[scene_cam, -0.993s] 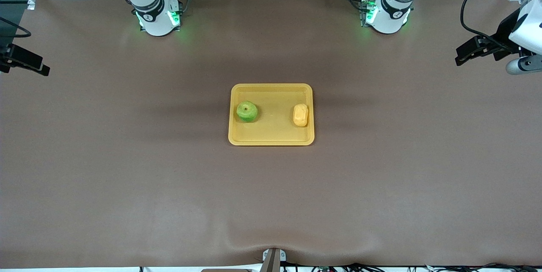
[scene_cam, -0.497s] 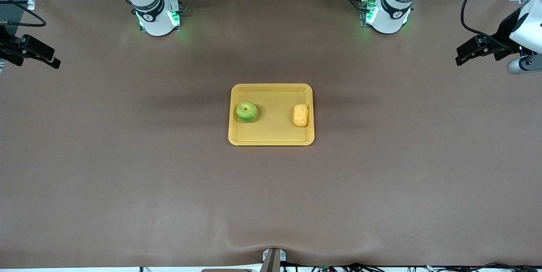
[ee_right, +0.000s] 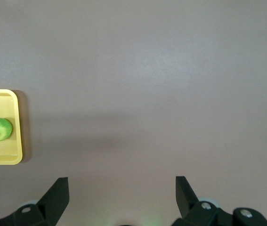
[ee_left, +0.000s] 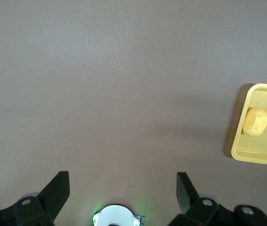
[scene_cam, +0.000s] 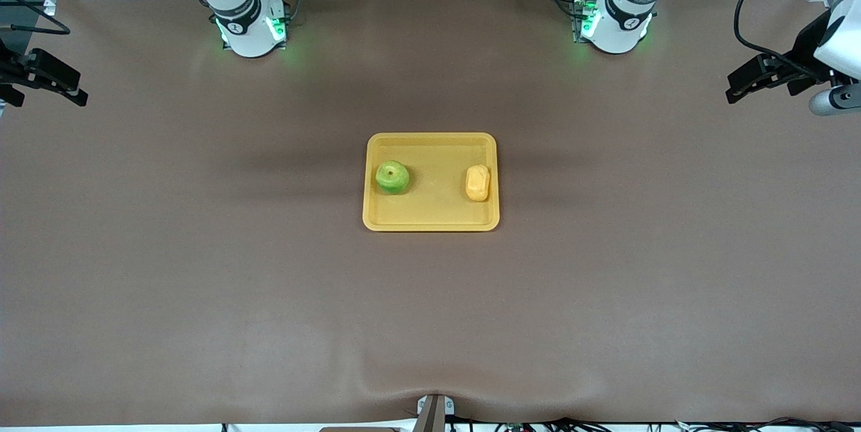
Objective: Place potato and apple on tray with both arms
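On the table (scene_cam: 202,250), mid-span, I see the tray (scene_cam: 430,218) w/ both items inside: apple (scene_cam: 392,177) toward the right arm's end, potato (scene_cam: 477,182) toward the left arm's end, well apart. Left pincer (scene_cam: 743,85) hangs over the table's edge at the left arm's end, jaws wide, empty. Right pincer (scene_cam: 57,85) hangs over the edge at the right arm's end, jaws wide, empty.

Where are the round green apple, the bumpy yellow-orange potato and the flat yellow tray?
Round green apple (scene_cam: 392,177), front view, its top.
Bumpy yellow-orange potato (scene_cam: 477,183), front view, its middle.
Flat yellow tray (scene_cam: 434,215), front view, bare floor.
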